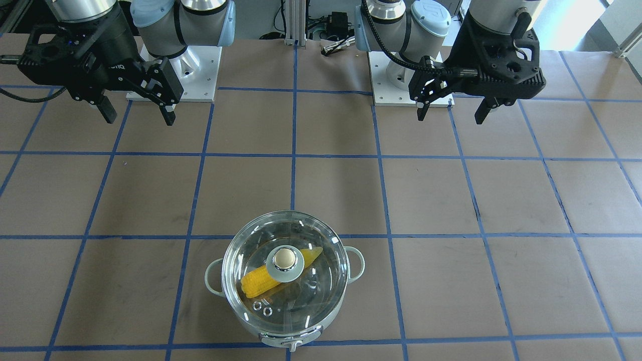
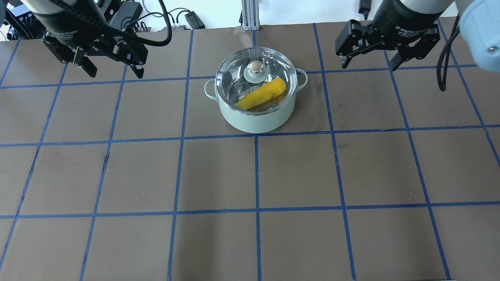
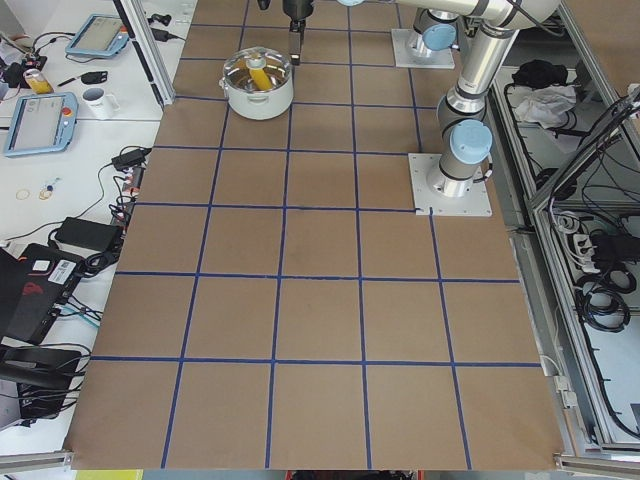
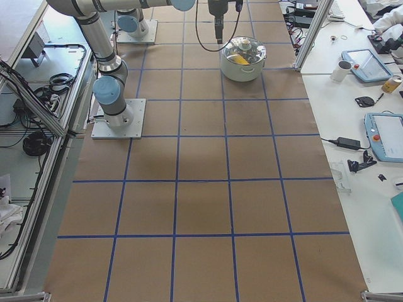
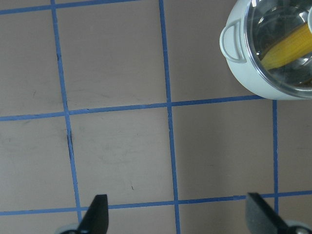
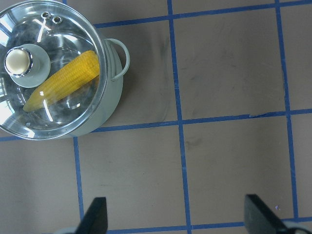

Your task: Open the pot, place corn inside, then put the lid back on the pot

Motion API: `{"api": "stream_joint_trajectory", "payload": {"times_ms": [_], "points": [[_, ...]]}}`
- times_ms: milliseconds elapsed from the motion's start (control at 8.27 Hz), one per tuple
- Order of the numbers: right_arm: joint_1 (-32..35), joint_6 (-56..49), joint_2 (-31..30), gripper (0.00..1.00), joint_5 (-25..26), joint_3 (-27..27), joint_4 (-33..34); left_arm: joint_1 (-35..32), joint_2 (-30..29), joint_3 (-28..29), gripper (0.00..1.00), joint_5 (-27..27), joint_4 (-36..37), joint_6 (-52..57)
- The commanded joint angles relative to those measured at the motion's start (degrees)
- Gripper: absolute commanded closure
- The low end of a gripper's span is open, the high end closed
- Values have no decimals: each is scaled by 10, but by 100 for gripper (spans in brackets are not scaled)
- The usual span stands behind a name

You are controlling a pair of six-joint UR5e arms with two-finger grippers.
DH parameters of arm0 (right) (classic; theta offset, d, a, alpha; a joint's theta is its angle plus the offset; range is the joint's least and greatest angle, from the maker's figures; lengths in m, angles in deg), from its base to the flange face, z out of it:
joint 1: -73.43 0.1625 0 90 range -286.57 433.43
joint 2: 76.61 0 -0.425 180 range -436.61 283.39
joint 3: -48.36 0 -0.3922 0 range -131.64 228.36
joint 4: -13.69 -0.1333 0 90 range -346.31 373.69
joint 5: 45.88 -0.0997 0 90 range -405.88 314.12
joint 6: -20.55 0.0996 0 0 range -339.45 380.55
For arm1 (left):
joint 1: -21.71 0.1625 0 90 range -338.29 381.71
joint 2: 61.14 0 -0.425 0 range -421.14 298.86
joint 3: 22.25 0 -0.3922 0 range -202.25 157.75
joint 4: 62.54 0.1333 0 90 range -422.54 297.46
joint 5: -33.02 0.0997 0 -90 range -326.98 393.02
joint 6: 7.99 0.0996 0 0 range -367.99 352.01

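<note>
The pale grey-green pot (image 2: pixel 254 121) stands on the table with the clear glass lid (image 2: pixel 234 74) seated on its rim. The yellow corn (image 2: pixel 261 94) lies inside and shows through the glass. In the front-facing view the corn (image 1: pixel 258 281) lies under the lid (image 1: pixel 301 306), partly hidden by the beige knob (image 1: pixel 284 258). My left gripper (image 2: pixel 116 74) is open and empty, well to the left of the pot. My right gripper (image 2: pixel 368 66) is open and empty, to the pot's right. The left wrist view shows the pot (image 5: pixel 253 83) at top right; the right wrist view shows the pot (image 6: pixel 114 92) at top left.
Brown paper with a blue tape grid (image 2: pixel 256 175) covers the table. The two arm base plates (image 1: pixel 173 75) (image 1: pixel 409 75) sit at the robot's side. Side benches hold tablets (image 4: pixel 387 135), a mug (image 4: pixel 343 70) and cables (image 3: pixel 75 235).
</note>
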Motion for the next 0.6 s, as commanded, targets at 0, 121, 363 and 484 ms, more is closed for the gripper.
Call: {"api": "stream_joint_trajectory", "payload": {"times_ms": [0,121,363,484], "points": [[0,-2,0,0,0,0,0,0,-4,1,0,0,0,0],[0,-2,0,0,0,0,0,0,-5,1,0,0,1,0],[1,-7,0,0,0,-1,1,0,-5,1,0,0,1,0],[1,-10,0,0,0,-1,1,3,-10,1,0,0,2,0]]}}
